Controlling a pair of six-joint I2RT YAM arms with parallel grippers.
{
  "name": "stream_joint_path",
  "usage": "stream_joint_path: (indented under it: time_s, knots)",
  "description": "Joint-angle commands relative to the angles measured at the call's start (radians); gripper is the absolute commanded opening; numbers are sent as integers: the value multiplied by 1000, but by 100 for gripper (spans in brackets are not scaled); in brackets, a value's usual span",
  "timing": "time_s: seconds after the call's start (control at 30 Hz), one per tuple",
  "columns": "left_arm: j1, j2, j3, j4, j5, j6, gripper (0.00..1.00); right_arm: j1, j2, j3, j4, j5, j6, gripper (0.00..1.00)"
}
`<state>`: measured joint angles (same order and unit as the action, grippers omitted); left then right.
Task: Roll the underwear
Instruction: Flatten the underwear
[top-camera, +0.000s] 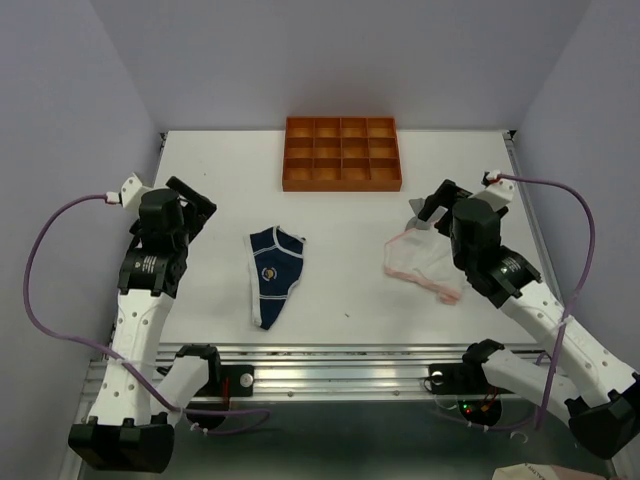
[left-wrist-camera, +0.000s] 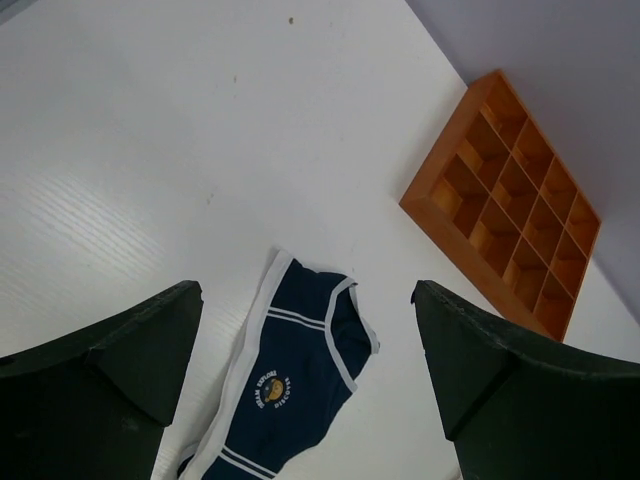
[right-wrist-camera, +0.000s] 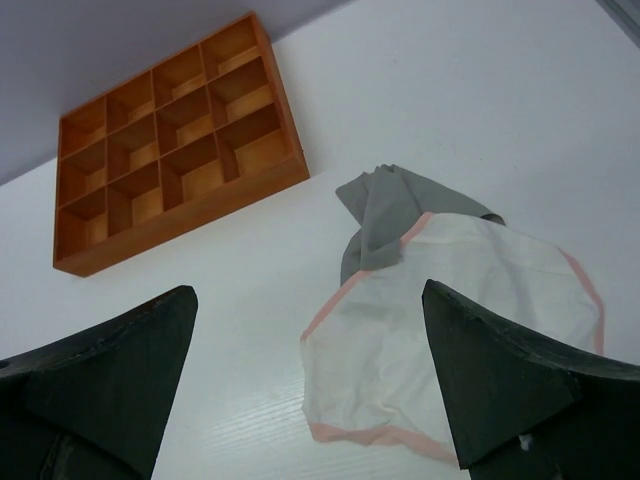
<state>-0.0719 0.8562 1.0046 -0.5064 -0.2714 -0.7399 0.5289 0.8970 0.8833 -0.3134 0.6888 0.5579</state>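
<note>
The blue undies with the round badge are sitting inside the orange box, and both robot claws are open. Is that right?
Not quite. The blue undies lie on the white table, apart from the orange box, as the top view shows. The rest is right: the left gripper and the right gripper are both open.

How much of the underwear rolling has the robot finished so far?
Nothing is rolled yet. The navy underwear lies spread flat. The pink-white underwear lies loose, overlapping the crumpled grey underwear. Nothing is in hand: the left jaws and right jaws are open and empty. All three garments are left to roll.
</note>
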Motion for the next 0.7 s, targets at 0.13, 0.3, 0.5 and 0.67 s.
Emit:
stream_joint_path:
  time_s: [0.13, 0.3, 0.5, 0.67]
  knots:
    - [0, 53, -35, 35, -2, -1, 99, -1, -9, -46, 105, -138, -76, 100]
    - [0, 162, -98, 104, 93, -10, 99, -1, 65, -47, 181, -484, -174, 100]
    - [0, 332, -123, 189, 185, 20, 99, 265, 281, 0, 243, -649, -272, 100]
    - [-5, 487, -107, 249, 225, 83, 99, 526, 494, 106, 290, -606, -439, 100]
